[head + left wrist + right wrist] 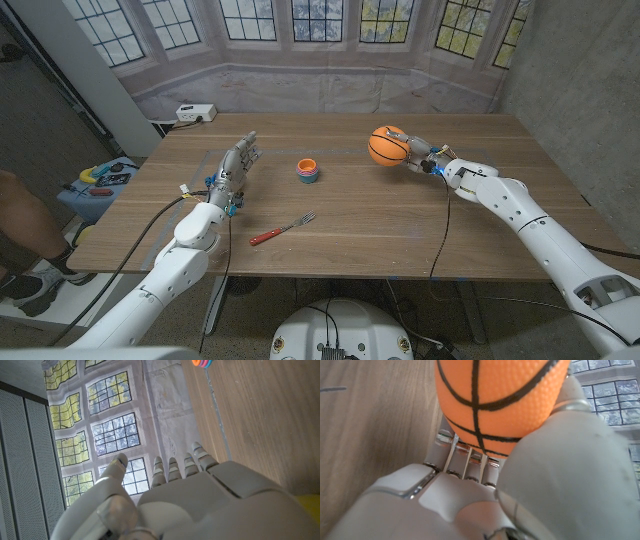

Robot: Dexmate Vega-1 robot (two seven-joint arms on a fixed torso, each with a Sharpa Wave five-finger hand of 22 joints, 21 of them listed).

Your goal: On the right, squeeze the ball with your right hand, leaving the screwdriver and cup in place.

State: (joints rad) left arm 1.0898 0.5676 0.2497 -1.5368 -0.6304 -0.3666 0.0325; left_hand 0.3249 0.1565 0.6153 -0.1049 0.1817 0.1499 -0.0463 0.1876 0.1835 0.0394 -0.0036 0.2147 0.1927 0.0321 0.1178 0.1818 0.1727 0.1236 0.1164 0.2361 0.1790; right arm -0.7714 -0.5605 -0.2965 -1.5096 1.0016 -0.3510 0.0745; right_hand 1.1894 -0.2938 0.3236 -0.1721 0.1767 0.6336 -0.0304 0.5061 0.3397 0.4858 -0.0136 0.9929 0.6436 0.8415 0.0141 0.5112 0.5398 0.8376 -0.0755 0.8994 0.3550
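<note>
Orange ball (386,146) with black basketball seams; pale grey right robot hand (420,155); stacked cup (308,170), orange over blue, perhaps pink beneath; fork (283,229) with red handle; brown wood-grain bench (480,215)

Right hand closed around a ball, left hand free.
The right arm enters from the lower right of the head view and reaches to the upper middle right, where the right hand (418,153) grips the ball (386,145), fingers (465,460) wrapped under it. The left arm comes from the lower left; the left hand (233,166) sits left of centre, fingers (180,467) straight and holding nothing.
</note>
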